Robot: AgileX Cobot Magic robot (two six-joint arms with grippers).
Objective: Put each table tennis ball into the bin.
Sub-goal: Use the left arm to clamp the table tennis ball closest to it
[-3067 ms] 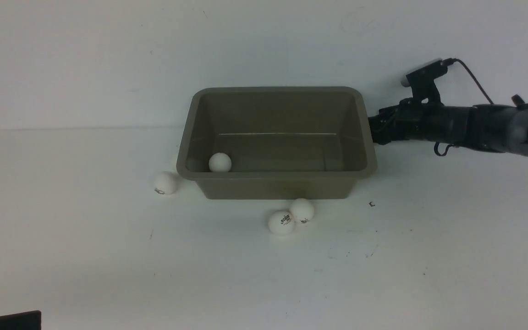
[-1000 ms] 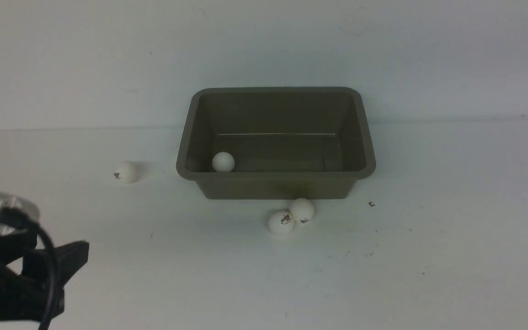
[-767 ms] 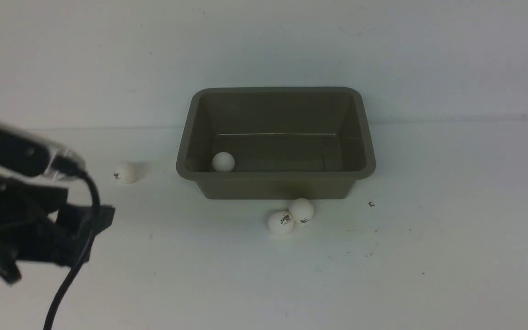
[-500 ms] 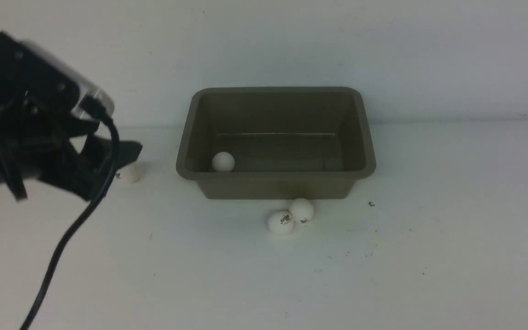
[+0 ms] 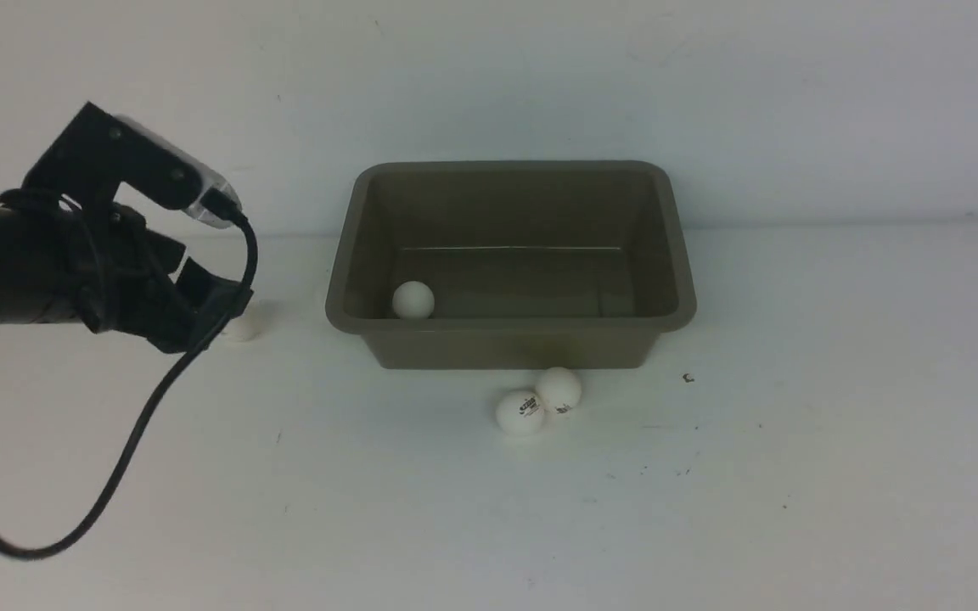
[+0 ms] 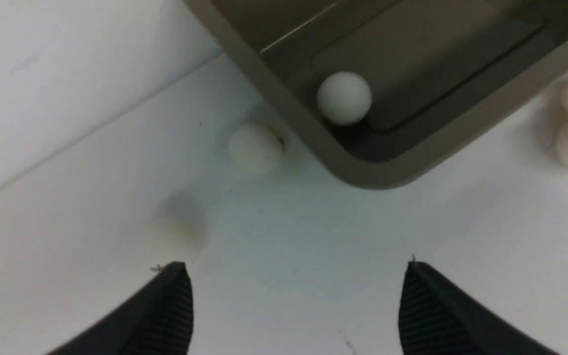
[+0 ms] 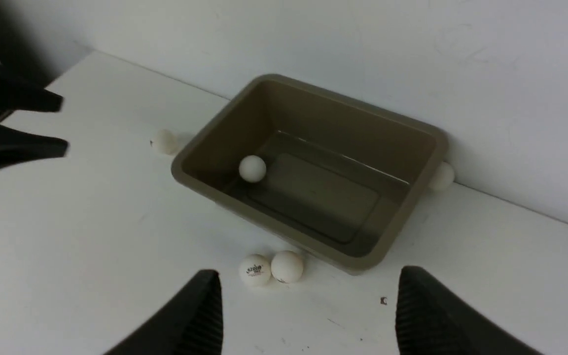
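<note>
I find the left gripper (image 6: 294, 265) spread and empty; a ball (image 7: 164, 142) lies on the surface ahead, between it and the bin (image 5: 510, 324); the right gripper (image 7: 308, 272), also spread, stands farther off.

The bin (image 5: 510, 350) stands just behind the two touching balls (image 5: 521, 413); bare table (image 5: 370, 509) lies in front.
</note>
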